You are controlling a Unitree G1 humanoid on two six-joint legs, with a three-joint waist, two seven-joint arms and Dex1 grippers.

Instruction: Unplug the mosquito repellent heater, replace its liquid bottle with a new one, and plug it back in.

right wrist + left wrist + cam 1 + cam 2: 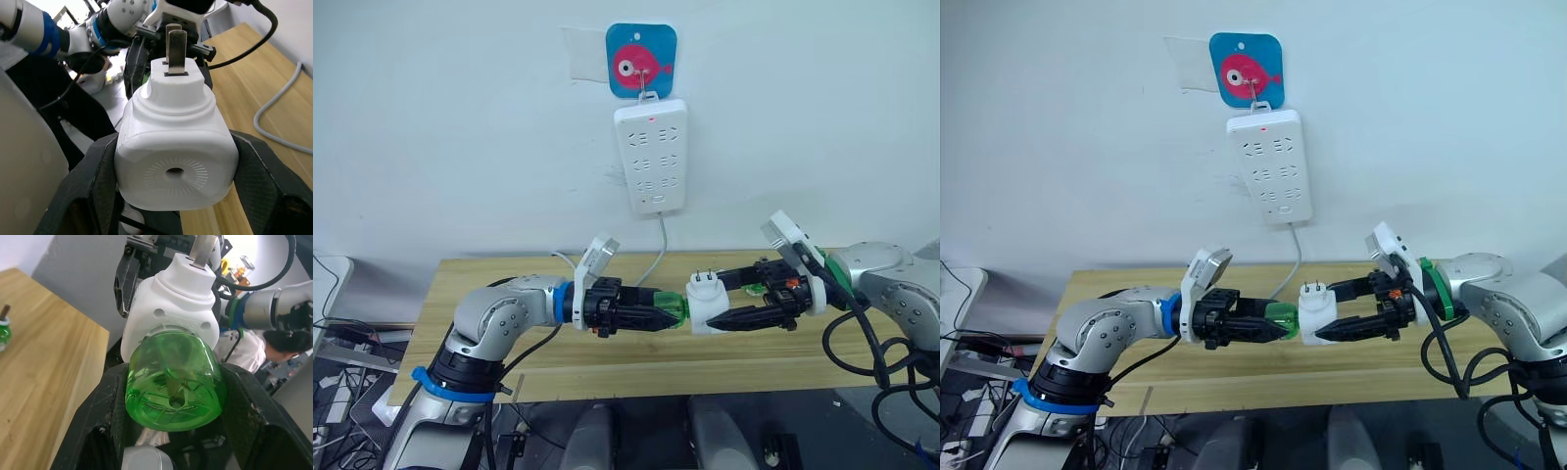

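Note:
The white mosquito repellent heater (707,305) hangs above the wooden table (509,279) with its two metal prongs pointing up. My right gripper (713,300) is shut on its sides. A clear green liquid bottle (171,382) lies level in my left gripper (664,311), which is shut on it. The bottle's neck end sits in the heater's underside; how firmly it is joined I cannot tell. A second green bottle (4,330) with a brown wick stands on the table behind the right gripper.
A long white power strip (651,157) hangs on the wall from a blue fish hook (641,61). Its sockets show nothing plugged in and its grey cable (658,257) drops to the table. A person (288,335) is beyond the table's edge.

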